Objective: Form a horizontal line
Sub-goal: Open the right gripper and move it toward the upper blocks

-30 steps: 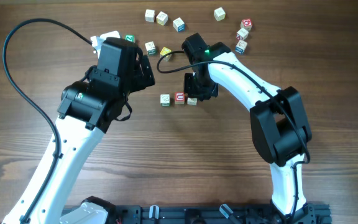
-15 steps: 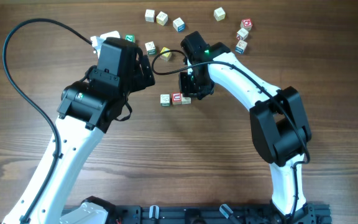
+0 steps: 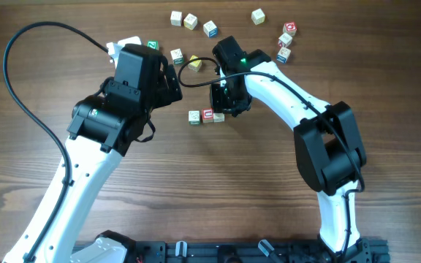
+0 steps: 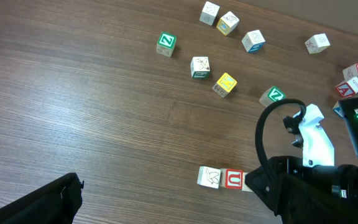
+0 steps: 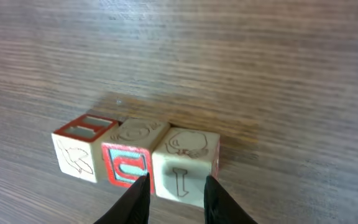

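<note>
The horizontal line (image 3: pixel 207 115) is a row of three touching cubes on the wood table: a pale one with green, a red-faced one, a pale white one. In the right wrist view they are the pale cube (image 5: pixel 74 149), the red cube (image 5: pixel 127 164) and the white cube (image 5: pixel 186 164). My right gripper (image 5: pixel 176 198) straddles the white cube with its fingers on both sides; it also shows from overhead (image 3: pixel 224 104). My left gripper (image 3: pixel 168 80) hangs open and empty to the upper left of the row. The left wrist view shows the row (image 4: pixel 222 178) with its right end hidden behind the right arm.
Loose cubes lie scattered at the back: several along the top (image 3: pixel 190 21), a red-faced group at the right (image 3: pixel 285 40), a green one (image 3: pixel 153 45), a pale one (image 3: pixel 177 55) and a yellow one (image 3: pixel 194 61) near the left gripper. A black cable (image 3: pixel 20 80) loops at the left.
My right gripper moved left with the white cube and pressed it against the red cube; the red cube shifted slightly left against the pale one. The left arm stayed still.
</note>
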